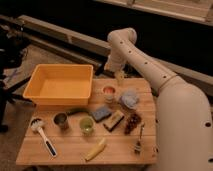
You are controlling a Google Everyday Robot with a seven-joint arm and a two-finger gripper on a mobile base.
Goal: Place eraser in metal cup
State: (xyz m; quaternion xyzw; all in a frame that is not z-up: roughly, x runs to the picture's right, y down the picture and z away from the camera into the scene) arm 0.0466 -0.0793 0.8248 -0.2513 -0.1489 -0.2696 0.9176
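1. Near edge of the table: a pale yellow wedge is lying near the front edge, angled. To its left, a brush with a white head is lying with its handle pointing toward the front. To the right, a metal utensil is lying close to the table's right edge.

2. Middle row: the metal cup is standing upright at the left of this row, mouth up. A light green cup is standing just beside it on the right. The eraser is lying flat, tan face up, to the right of the green cup and well apart from the metal cup. A blue sponge is lying right beside the eraser's left end; contact cannot be confirmed. A dark reddish cluster is lying to the right of the eraser.

3. Far row: a white-and-orange cup is standing upright, with a pale blue crumpled item beside it. A yellow bin is occupying the far left corner.

4. Pincer: it is hanging over the table's far edge, behind the white-and-orange cup, pointing down, with its fingers spread and gripping nothing. The white arm is curving from the right foreground up to it.
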